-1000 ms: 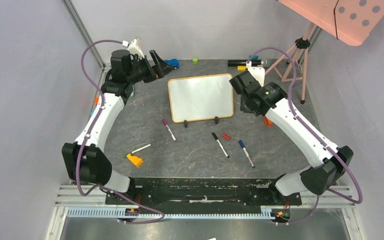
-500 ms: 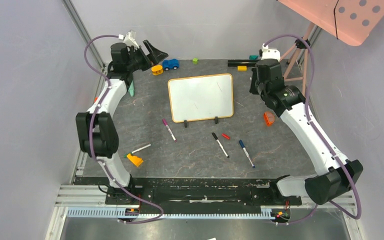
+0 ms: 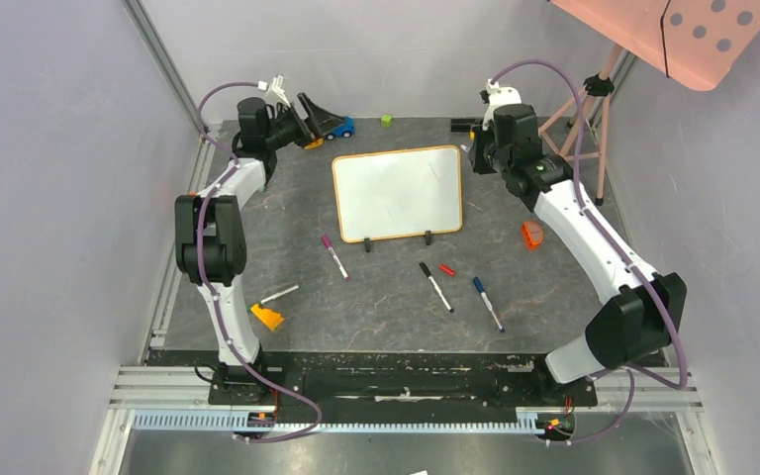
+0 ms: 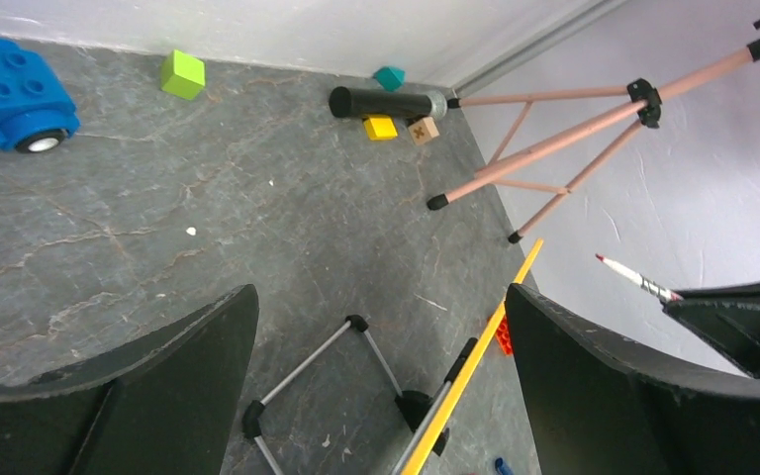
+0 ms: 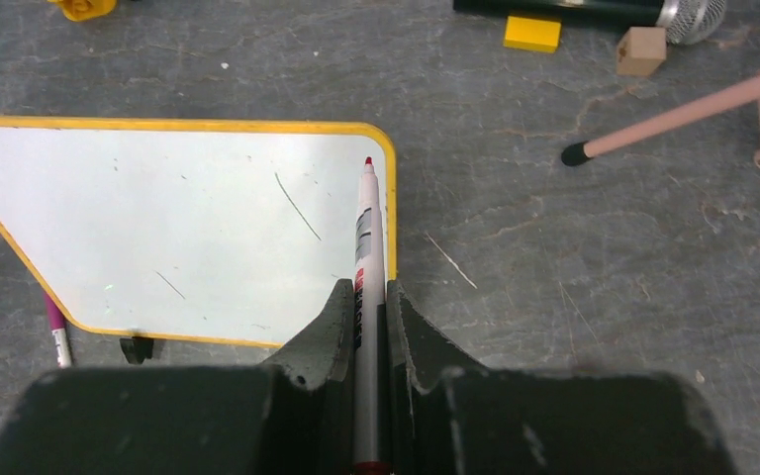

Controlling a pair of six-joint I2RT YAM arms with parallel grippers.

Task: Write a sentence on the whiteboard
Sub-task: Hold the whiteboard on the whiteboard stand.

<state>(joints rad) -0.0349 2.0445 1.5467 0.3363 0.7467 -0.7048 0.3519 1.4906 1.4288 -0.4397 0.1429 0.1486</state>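
The whiteboard [image 3: 396,193] lies propped on the mat, orange-framed, its surface [image 5: 188,228] white with only faint scratch marks. No sentence shows on it. My right gripper [image 3: 477,153] hovers at the board's back right corner, shut on a red marker [image 5: 368,237]. The marker's tip [image 5: 367,161] points over the board just inside the frame. My left gripper [image 3: 312,117] hangs open and empty at the back left, above the mat. In the left wrist view the gripper [image 4: 378,297] frames the board's yellow edge [image 4: 475,366] and wire stand.
Purple [image 3: 334,256], black [image 3: 435,286] and blue [image 3: 488,303] markers and a red cap [image 3: 446,269] lie in front of the board. A blue toy car [image 3: 337,127], green cube [image 3: 386,120], black tube [image 3: 475,125] and pink tripod [image 3: 584,119] stand at the back.
The left arm has lowered and the right has stretched toward the back. The left gripper is still near the toy car. The right gripper, still holding the marker, has moved to the board's back right corner.
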